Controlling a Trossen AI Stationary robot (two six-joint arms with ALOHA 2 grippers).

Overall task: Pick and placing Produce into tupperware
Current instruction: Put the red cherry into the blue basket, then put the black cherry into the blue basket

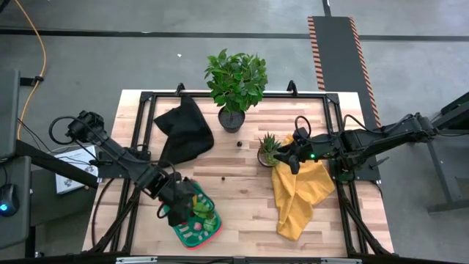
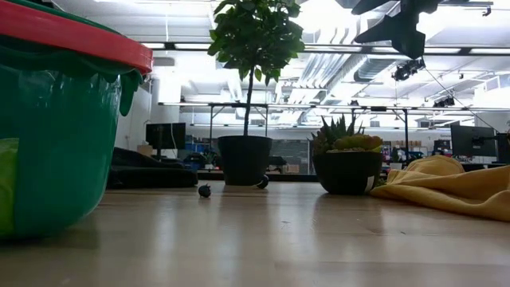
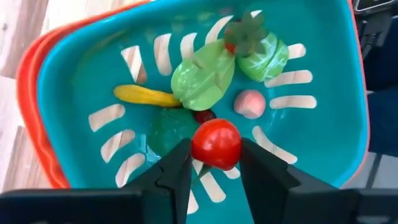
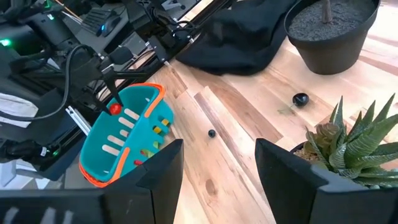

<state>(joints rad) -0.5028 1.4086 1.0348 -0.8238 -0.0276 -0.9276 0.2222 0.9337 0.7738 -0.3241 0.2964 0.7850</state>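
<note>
The left gripper [image 3: 216, 163] hangs over the tupperware [image 1: 209, 236], which stands near the front edge of the table [image 1: 234, 198], on its left half. Its two fingers [image 3: 177, 171] are partly closed and press on a round red tomato [image 3: 216, 144] from both sides, so the tomato is held above the inside of the container. Under it, on the floor of the container with the pale stripes, lie several other pieces of produce: a yellow banana [image 3: 147, 96], a light green leaf-shaped piece [image 3: 203, 76], a green round piece, a red piece with a dark leafy top [image 3: 264, 53], a pink peach [image 3: 250, 103] and a dark green piece [image 3: 171, 130] (I cannot say what vegetable this one is). The right gripper [image 4: 219, 163] is over the right half of the table, just beside the small spiky plant [image 1: 269, 148] and above the yellow cloth [image 1: 299, 192]; its fingers [image 4: 160, 171] stand apart and hold nothing. The black cloth [image 1: 183, 130] lies at the back left, and the big leafy plant [image 1: 236, 82] stands at the back edge in the middle. Two small dark balls [image 4: 300, 99] lie on the bare wood between the plants and the container.
</note>
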